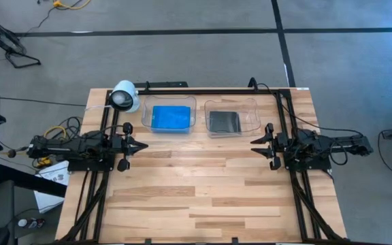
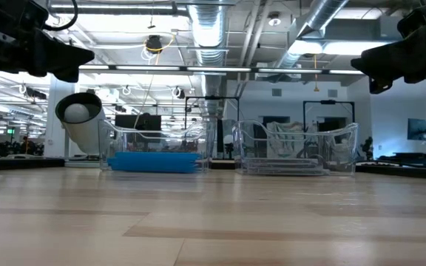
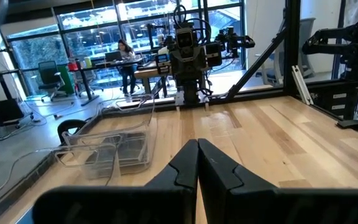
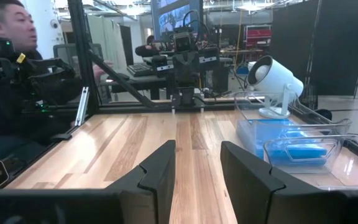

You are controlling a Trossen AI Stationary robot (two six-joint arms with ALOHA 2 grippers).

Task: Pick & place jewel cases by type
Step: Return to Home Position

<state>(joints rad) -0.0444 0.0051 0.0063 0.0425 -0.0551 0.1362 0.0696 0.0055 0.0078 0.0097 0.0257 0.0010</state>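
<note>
Sorting is judged finished or all but finished: no jewel case is seen lying loose on the table point(image 1: 203, 190). The blue jewel cases point(image 1: 172, 118) are stacked in the left tray point(image 1: 145, 109), just beside the white lamp point(image 1: 124, 96). The dark jewel cases point(image 1: 224, 122) are laid in the right tray point(image 1: 258, 109). The two trays are set side by side at the table's far edge, near each other but apart. From table height, each stack is seen lying flat on its tray floor; the number of cases in each cannot be told. The left gripper point(image 1: 144, 144) is held above the table's left side, well apart from the trays. Its fingers are pressed together with nothing between them, as is plain in the left wrist view. The right gripper point(image 1: 256, 145) is held opposite it at the right side, fingers spread and nothing gripped, as is plain in the right wrist view. The arms are posed facing each other across bare wood, so the only work left is judged to be settling at the home position. A person point(image 4: 8, 68) is noted beyond the table's edge, apart from both grippers. No brand, label or lettering can be read on the cases, trays or lamp. Screens in the room behind are too small to make out.
</note>
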